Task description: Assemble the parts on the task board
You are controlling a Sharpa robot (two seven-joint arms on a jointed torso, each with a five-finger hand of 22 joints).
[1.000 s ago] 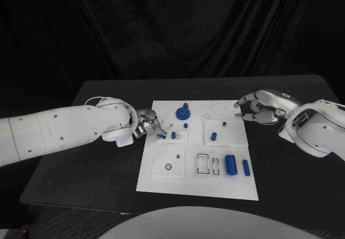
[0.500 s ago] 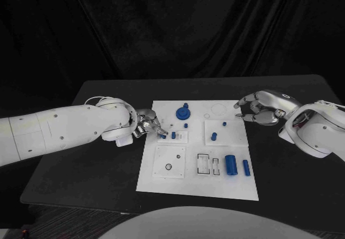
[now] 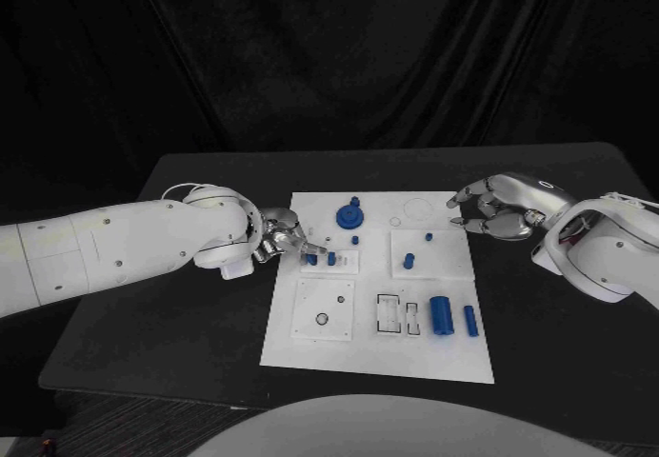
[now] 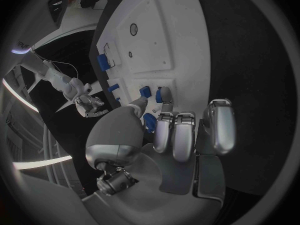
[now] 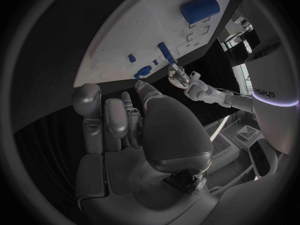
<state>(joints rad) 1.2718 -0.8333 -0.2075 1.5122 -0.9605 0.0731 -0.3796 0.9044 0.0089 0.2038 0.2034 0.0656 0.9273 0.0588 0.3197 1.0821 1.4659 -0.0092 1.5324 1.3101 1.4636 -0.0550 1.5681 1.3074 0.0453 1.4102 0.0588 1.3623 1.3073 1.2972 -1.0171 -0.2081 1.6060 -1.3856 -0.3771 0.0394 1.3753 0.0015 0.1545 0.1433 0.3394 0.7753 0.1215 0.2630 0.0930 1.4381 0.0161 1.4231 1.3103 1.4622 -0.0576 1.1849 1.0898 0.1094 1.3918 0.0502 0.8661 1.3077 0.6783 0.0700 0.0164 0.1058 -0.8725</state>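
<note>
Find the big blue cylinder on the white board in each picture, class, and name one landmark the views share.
Head view: big blue cylinder on the board's near right part.
Left wrist view: near the rectangular outlines.
Right wrist view: near the rectangular outlines.
Shared landmark: the white board.

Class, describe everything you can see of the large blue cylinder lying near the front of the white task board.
The large blue cylinder is a stubby, smooth, plastic-looking part, the biggest blue piece in the board's front row. It lies on its side on the task board, its long axis running away from the robot. A thinner blue rod lies parallel beside it, on the side of the robot's right arm, apparently not touching it. Neither hand touches it.
</note>
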